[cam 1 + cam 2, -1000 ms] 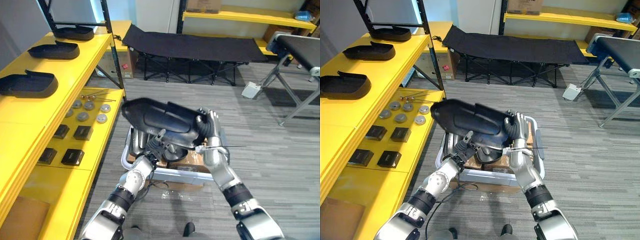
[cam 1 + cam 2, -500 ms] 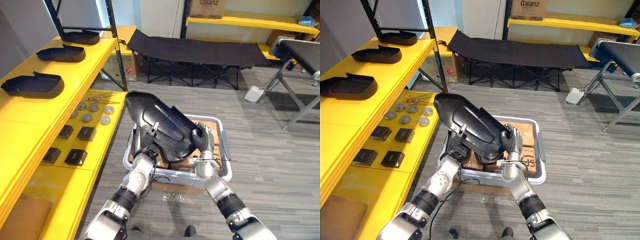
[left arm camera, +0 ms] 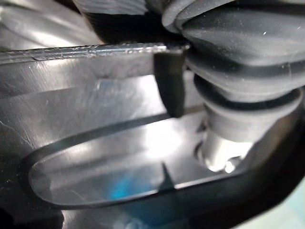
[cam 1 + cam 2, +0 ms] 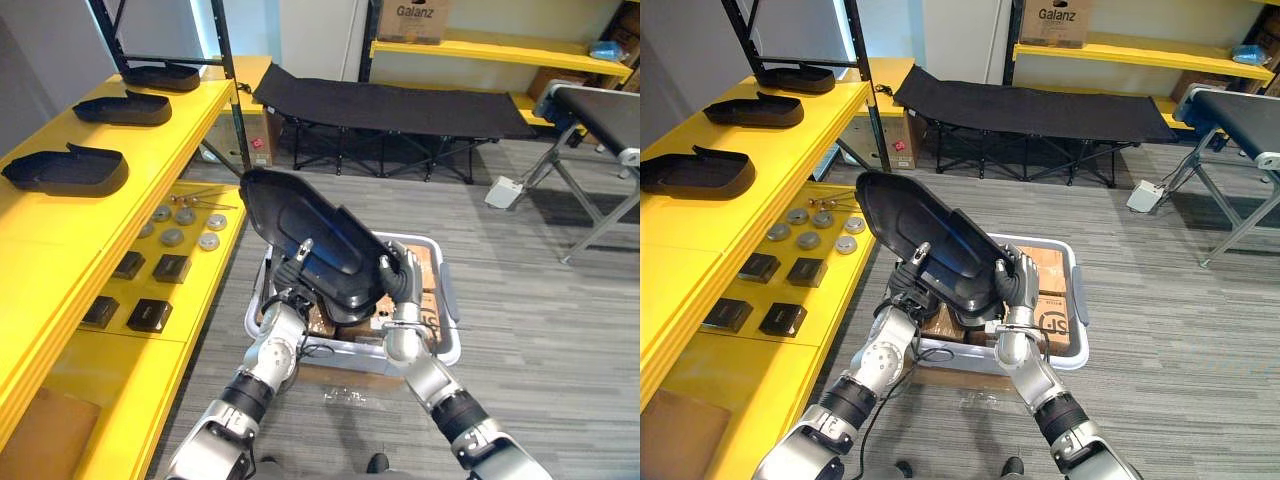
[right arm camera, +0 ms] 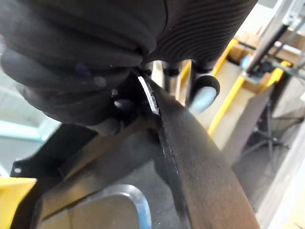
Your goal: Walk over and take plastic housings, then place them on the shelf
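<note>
Currently held: large glossy black plastic housing [image 4: 320,232], tilted, between both hands
Left hand [image 4: 292,272]: fingers clamped on housing's lower edge
Right hand [image 4: 398,278]: curled round housing's near end
Below hands: grey plastic bin [image 4: 448,300]
Left of left hand: yellow shelf [image 4: 150,150]

A big, shiny black housing [image 4: 318,238] is being held up in the middle by the left hand [image 4: 297,268] and right hand [image 4: 397,276]. It is being tilted, far end higher. Three more housings [image 4: 65,170] are being kept flat on the yellow shelf [image 4: 70,232] at the left.
</note>
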